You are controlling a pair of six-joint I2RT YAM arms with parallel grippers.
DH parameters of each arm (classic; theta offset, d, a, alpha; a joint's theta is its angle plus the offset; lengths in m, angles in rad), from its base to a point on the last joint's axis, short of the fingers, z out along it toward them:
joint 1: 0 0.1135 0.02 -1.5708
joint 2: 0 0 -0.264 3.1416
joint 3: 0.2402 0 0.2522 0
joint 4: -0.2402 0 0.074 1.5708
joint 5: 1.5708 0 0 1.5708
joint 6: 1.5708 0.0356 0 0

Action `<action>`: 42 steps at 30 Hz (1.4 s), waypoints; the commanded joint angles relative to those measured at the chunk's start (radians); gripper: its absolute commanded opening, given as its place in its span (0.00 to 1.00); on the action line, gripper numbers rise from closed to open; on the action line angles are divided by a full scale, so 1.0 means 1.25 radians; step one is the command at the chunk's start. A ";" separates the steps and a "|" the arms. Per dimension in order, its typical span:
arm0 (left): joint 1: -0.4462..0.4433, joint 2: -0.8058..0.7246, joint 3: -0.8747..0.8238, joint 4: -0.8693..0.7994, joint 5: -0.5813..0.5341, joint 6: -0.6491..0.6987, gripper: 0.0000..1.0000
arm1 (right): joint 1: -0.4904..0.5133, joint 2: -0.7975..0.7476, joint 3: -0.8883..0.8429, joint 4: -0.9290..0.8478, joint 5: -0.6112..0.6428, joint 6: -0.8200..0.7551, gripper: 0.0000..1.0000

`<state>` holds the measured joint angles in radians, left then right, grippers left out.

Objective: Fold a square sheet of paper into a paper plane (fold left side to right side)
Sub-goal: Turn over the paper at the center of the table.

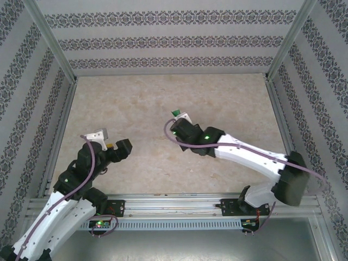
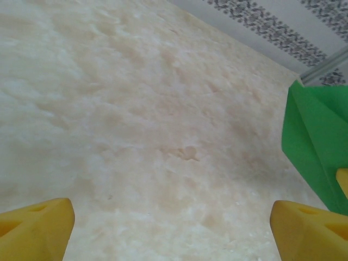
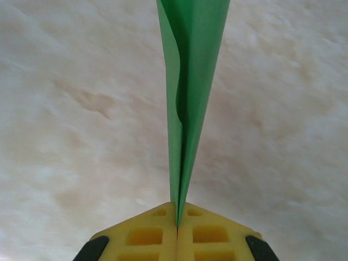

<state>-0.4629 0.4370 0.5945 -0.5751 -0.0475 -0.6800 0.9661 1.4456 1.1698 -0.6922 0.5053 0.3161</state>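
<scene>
The paper plane (image 3: 190, 81) is bright green paper folded into a slim creased shape, held edge-on above the table. My right gripper (image 3: 177, 217) is shut on its lower end, the yellow pads pressed together with the paper between them. From above, a small green tip of the paper plane (image 1: 175, 113) pokes out past the right gripper (image 1: 182, 122) near the table's middle. My left gripper (image 2: 171, 234) is open, its yellow fingers (image 2: 32, 231) wide apart with bare table between them. The paper plane (image 2: 315, 141) sits at the right edge of the left wrist view, apart from those fingers.
The table (image 1: 163, 98) is a beige marbled surface with patterned walls (image 1: 163, 38) and metal frame posts around it. A metal rail (image 1: 174, 204) runs along the near edge by the arm bases. The left gripper (image 1: 111, 145) hovers at the table's near left.
</scene>
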 commanded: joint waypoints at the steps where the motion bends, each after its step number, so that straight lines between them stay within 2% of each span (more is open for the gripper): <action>1: 0.004 -0.037 0.013 -0.127 -0.083 0.009 0.94 | 0.029 0.081 0.073 -0.181 0.224 0.031 0.00; 6: 0.004 -0.079 0.004 -0.218 -0.159 -0.032 0.94 | 0.047 0.231 0.152 -0.299 0.320 0.085 0.00; 13: 0.004 -0.097 -0.003 -0.246 -0.187 -0.056 0.95 | 0.064 0.387 0.180 -0.283 0.311 0.097 0.00; 16: 0.005 -0.097 -0.008 -0.234 -0.184 -0.062 0.95 | 0.071 0.433 0.188 -0.259 0.273 0.088 0.00; 19: 0.005 -0.097 -0.008 -0.231 -0.180 -0.067 0.96 | 0.073 0.458 0.189 -0.216 0.193 0.073 0.00; 22: 0.004 -0.096 -0.008 -0.229 -0.181 -0.065 0.96 | 0.071 0.467 0.191 -0.177 0.093 0.071 0.13; 27: 0.005 -0.081 -0.006 -0.204 -0.161 -0.062 0.97 | 0.050 0.427 0.159 -0.114 -0.049 0.092 0.35; 31: 0.004 -0.044 -0.005 -0.170 -0.123 -0.069 0.97 | 0.018 0.342 0.103 -0.060 -0.132 0.107 0.51; 37: 0.004 0.041 -0.041 -0.034 -0.012 -0.092 0.97 | -0.039 0.181 -0.008 0.035 -0.231 0.128 0.65; 42: 0.004 0.148 -0.077 0.113 0.103 -0.122 0.93 | -0.104 0.054 -0.104 0.116 -0.295 0.136 0.70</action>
<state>-0.4629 0.5762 0.5240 -0.5930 -0.0296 -0.7952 0.8669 1.5700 1.0958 -0.6270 0.2146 0.4629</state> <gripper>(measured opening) 0.935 0.696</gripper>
